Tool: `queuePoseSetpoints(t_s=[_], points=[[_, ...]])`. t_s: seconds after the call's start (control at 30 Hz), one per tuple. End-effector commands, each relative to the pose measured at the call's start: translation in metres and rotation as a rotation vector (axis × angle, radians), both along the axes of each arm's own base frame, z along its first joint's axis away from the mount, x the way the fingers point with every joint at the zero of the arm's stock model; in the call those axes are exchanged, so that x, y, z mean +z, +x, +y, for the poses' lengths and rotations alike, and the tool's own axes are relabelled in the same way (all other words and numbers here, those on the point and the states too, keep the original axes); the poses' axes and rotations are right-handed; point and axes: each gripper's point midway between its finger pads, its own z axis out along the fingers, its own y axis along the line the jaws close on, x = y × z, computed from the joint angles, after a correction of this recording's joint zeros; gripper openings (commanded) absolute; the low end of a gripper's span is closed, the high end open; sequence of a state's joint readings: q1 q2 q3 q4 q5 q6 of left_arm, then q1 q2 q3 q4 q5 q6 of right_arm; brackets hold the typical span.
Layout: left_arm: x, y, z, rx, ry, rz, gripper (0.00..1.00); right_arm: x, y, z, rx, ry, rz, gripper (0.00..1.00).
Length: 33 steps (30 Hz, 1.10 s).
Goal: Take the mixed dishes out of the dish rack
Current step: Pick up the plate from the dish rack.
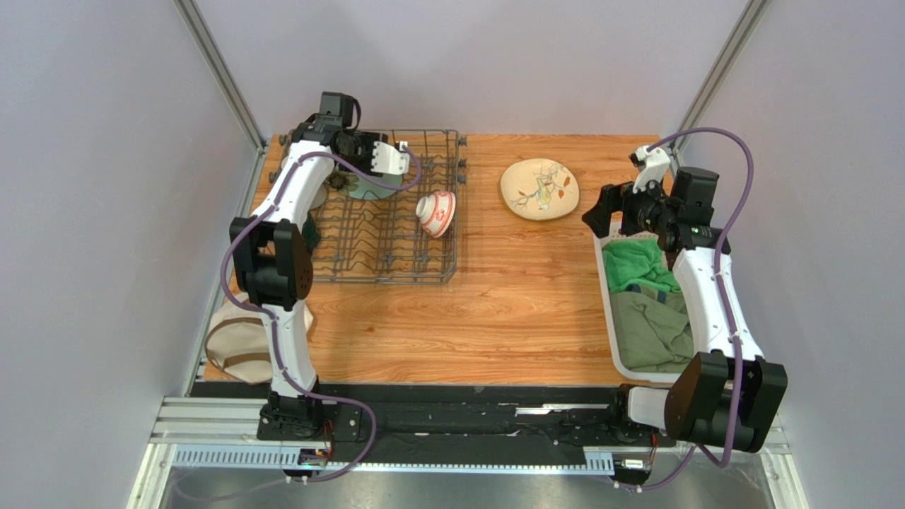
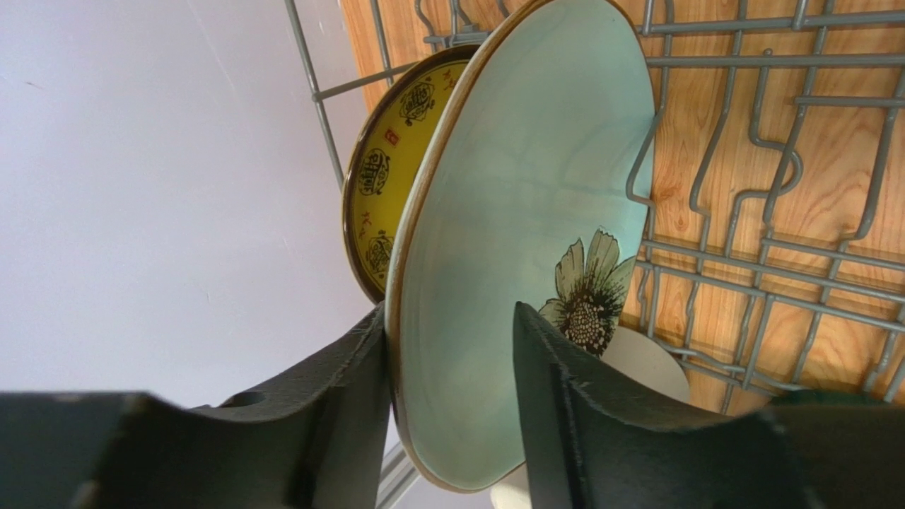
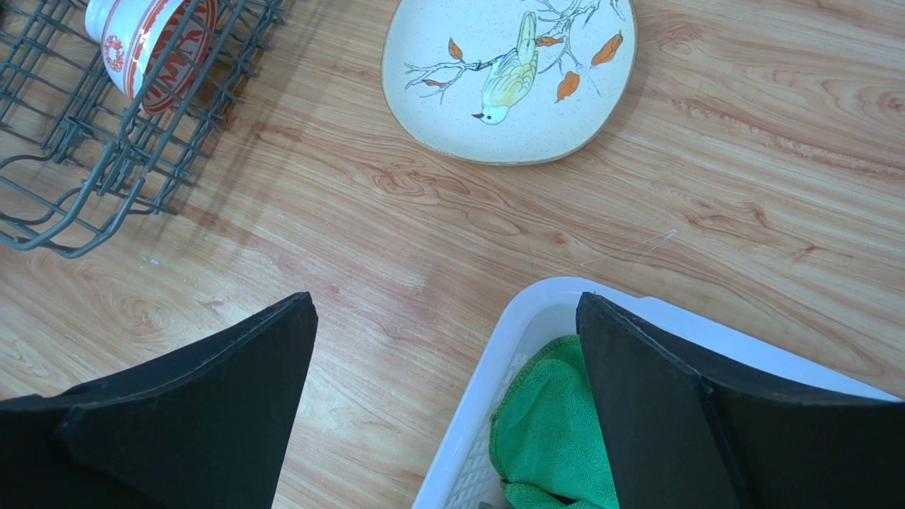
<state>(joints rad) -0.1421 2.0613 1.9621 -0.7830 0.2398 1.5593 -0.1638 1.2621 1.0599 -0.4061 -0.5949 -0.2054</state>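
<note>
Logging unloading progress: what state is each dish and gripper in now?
Pale green flowered plate: upright in dish rack.
Yellow patterned plate: upright in rack, behind it.
Red-and-white bowl: on its side in rack.
Cream plate: flat on table, unloaded.
Left gripper: astride the flowered plate's rim, grip unclear.
Right gripper: open, empty.

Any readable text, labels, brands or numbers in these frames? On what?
No readable text in any view.
yellow-and-dark patterned plate: the rim medallions and a small red mark may be characters, but they are too small to read.
red-and-white bowl: a red pattern, no legible text.
</note>
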Motion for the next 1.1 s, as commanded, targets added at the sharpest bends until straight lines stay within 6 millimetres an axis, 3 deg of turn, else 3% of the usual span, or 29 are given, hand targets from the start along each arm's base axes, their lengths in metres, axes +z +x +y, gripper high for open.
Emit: queuePoseSetpoints(t_s=[0.0,0.8,1.07], points=[[0.000,-0.004,0.002,-0.030,0.034,0.023,0.47,0.006,0.003,0.002,0.020,-0.016,-0.049,0.98],[-0.028,0.004,0.014,-0.024,0.125,0.067,0.45,-0.003,0.000,0.003,0.020,-0.006,-0.031,0.97],[-0.027,0.002,0.015,-0.016,0.127,0.073,0.30,-0.007,0.001,0.002,0.014,-0.008,-0.024,0.97]])
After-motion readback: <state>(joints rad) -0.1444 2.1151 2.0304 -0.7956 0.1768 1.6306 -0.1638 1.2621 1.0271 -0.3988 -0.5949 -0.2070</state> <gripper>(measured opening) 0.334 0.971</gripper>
